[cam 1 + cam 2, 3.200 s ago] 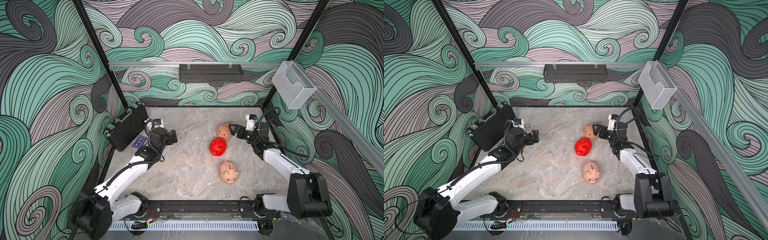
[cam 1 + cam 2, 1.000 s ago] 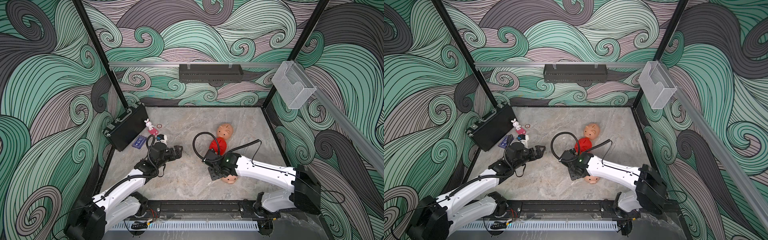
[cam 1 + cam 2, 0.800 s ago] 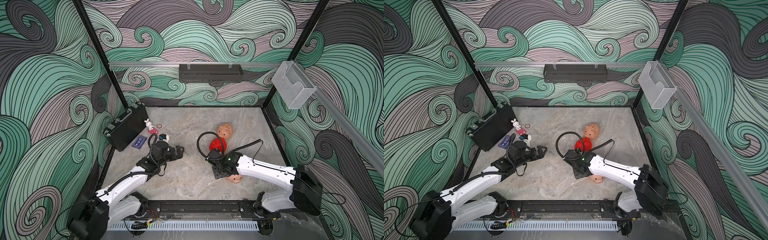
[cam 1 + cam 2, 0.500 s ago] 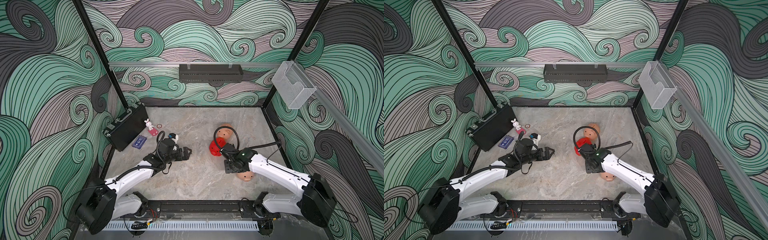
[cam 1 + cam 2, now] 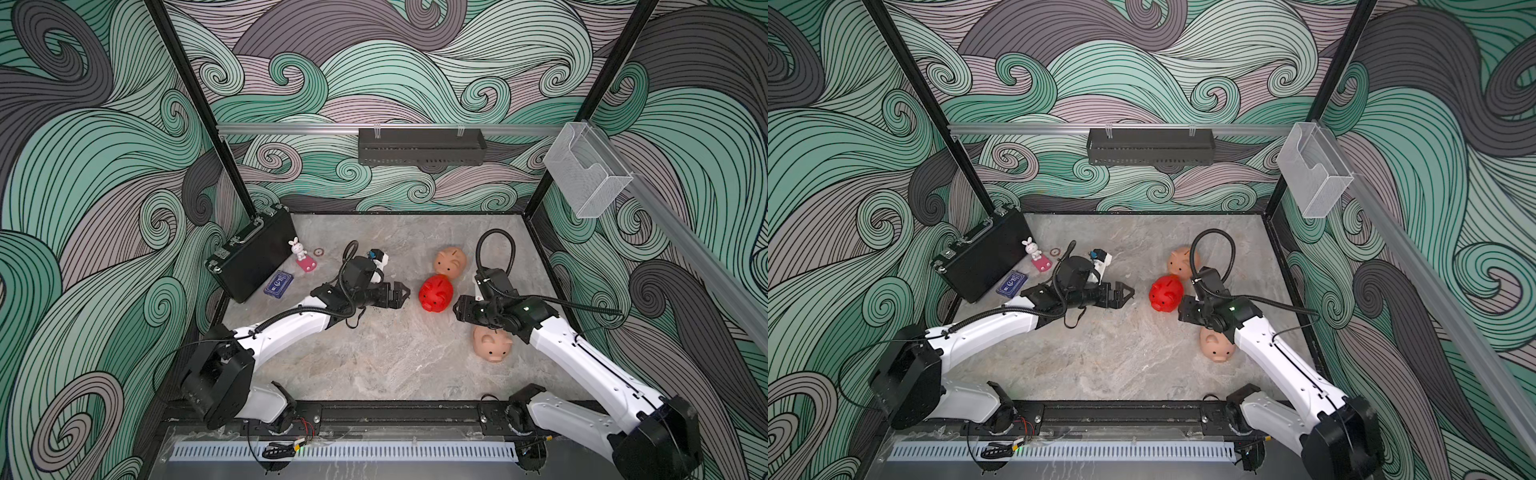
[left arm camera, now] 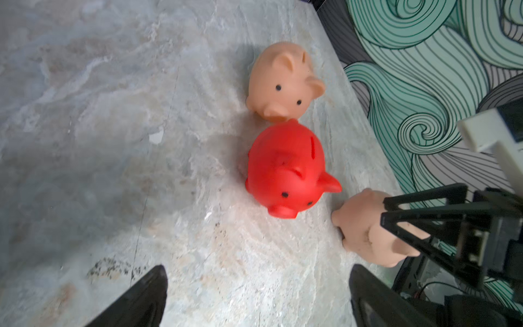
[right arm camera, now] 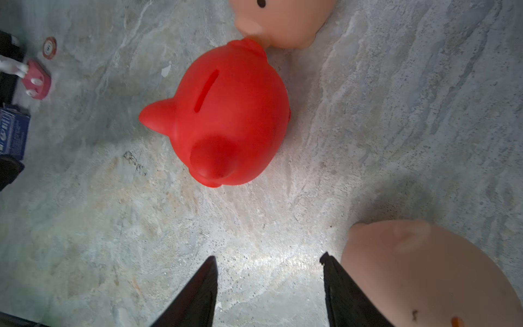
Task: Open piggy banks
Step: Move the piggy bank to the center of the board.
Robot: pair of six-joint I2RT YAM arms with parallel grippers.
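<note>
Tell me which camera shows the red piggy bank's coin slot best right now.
The right wrist view: the red piggy bank fills the centre, its slot plainly visible from above. The left wrist view shows a shorter sliver of slot, plus eyes and snout. In both top views the pig is small, the slot barely discernible.

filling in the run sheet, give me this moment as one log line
phase: approach | left gripper: open, empty | right gripper: open, empty | target: red piggy bank, upright between them, untouched | peach piggy banks: not opened

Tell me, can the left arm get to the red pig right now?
Probably yes. The left gripper points at the red pig with its jaws open, and only bare table lies between them. The right gripper waits on the pig's other side.
</note>
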